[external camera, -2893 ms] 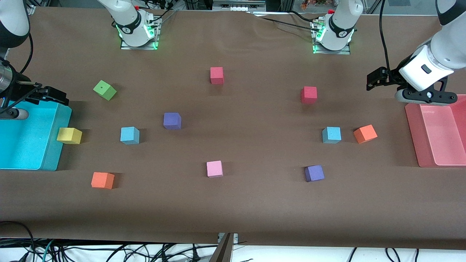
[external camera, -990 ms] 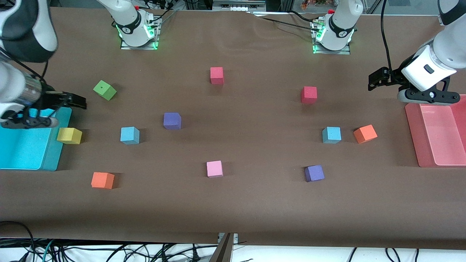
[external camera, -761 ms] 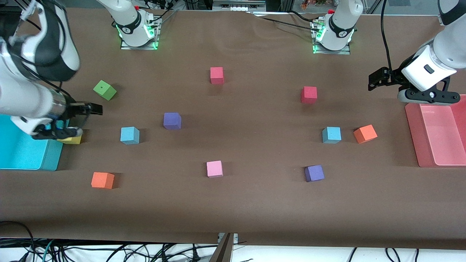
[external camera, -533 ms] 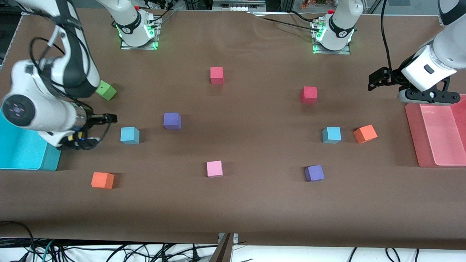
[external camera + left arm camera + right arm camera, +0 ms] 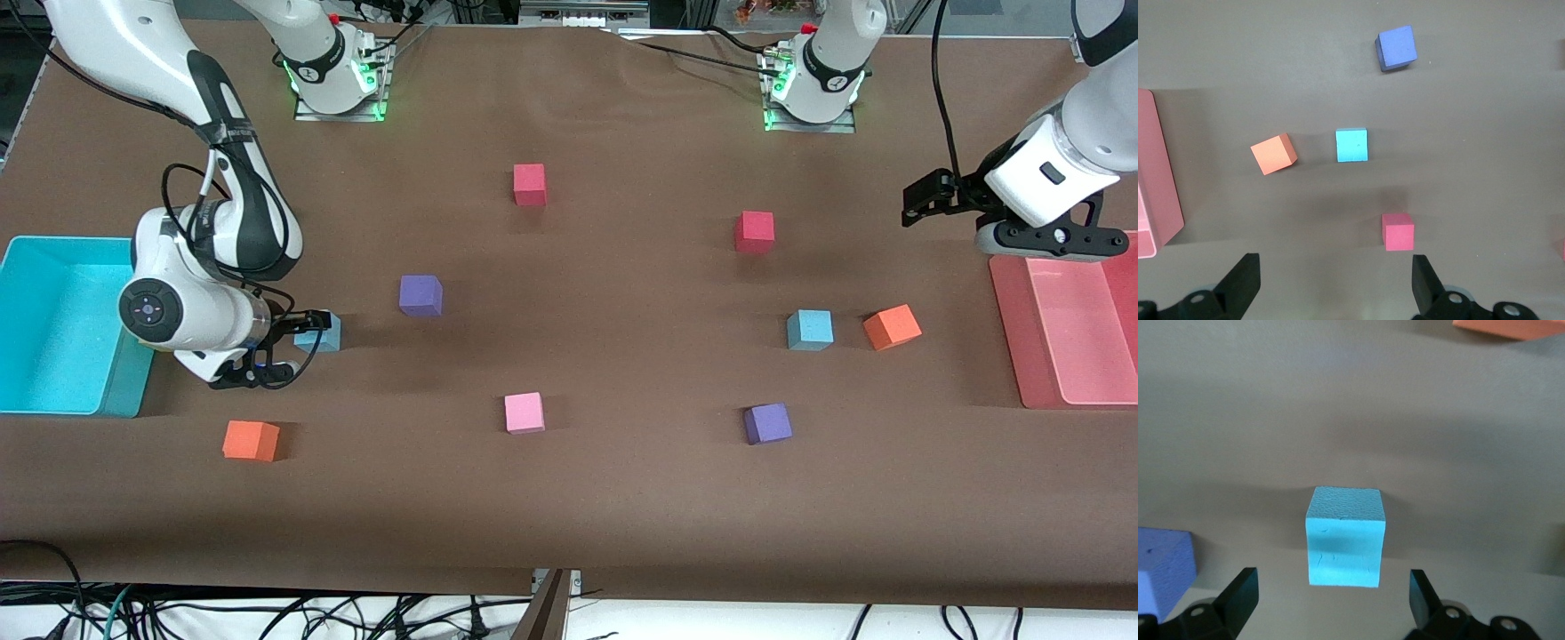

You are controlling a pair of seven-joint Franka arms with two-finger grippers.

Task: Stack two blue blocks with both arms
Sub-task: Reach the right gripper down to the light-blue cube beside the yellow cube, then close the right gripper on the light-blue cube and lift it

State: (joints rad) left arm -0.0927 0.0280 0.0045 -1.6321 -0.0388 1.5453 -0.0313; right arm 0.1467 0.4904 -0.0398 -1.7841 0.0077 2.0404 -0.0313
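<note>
Right gripper (image 5: 307, 331) low over one light sky-blue foam cube (image 5: 320, 332), jaws apart, cube below and ahead of them on brown surface (image 5: 605, 498) near cyan plastic bin (image 5: 53, 329). Second sky-blue foam cube (image 5: 810, 330) beside orange foam cube (image 5: 892, 326). Left gripper (image 5: 920, 197) waits, jaws apart, by pink tray (image 5: 1067, 329).

The right arm has swung away from the cyan bin (image 5: 53, 329) toward the middle of the worktop. Its right gripper (image 5: 302, 342) now sits low beside one blue block (image 5: 318, 332), jaws spread, hiding the yellow block seen earlier beside the bin.
</note>
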